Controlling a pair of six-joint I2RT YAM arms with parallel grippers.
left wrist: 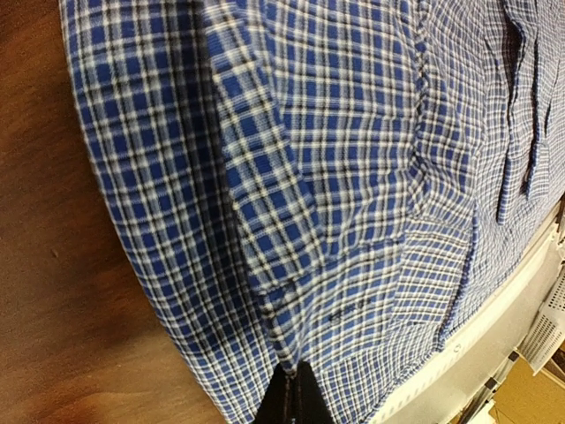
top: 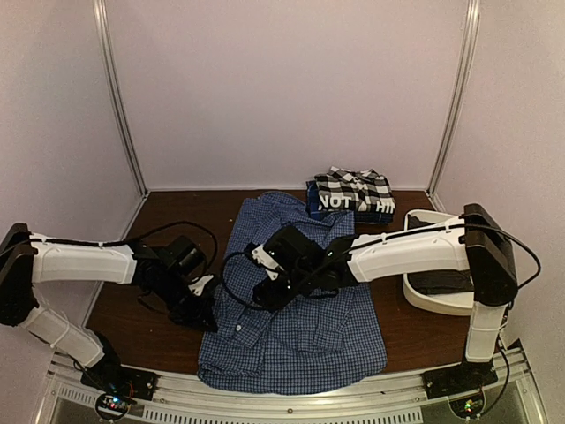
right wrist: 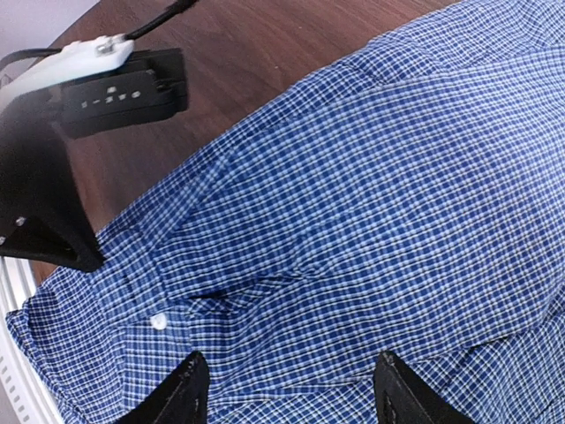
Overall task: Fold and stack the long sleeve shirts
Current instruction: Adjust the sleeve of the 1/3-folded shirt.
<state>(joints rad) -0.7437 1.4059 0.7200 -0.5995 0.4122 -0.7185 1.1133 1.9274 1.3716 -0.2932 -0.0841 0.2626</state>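
- The brown surface (top: 177, 212) fills the middle of the top view; bare wood shows at the left and along the far edge.
- The blue-and-white fine-check shirt (top: 300, 336) lies spread at the centre of the frame. It runs from near the far edge down to the lower edge of the surface, and both arms cover part of it.
- The right arm (top: 406, 252) reaches from the lower right across to the centre, passing over the shirt's upper half and hiding it there. The left arm (top: 79, 263) comes in from the left edge to the shirt's left border.
- The white tub (top: 433, 303) sits at the right. The right arm crosses it, and something dark inside is too unclear to name.
- At upper centre, a folded black-and-white large-check shirt (top: 353, 185) rests on a dark blue shirt (top: 340, 205). "NOT" reads clearly on the blue one; the letters after it are hard to make out.
- The right arm's fingers (right wrist: 181, 393) stand spread above the checked cloth, beside a white button (right wrist: 159, 321). Whether they touch the cloth cannot be told.
- The left arm's fingers (left wrist: 282, 402) are pressed together on the fine-check shirt's edge at the bottom of the left wrist view — creases run toward them, and only their tips show.
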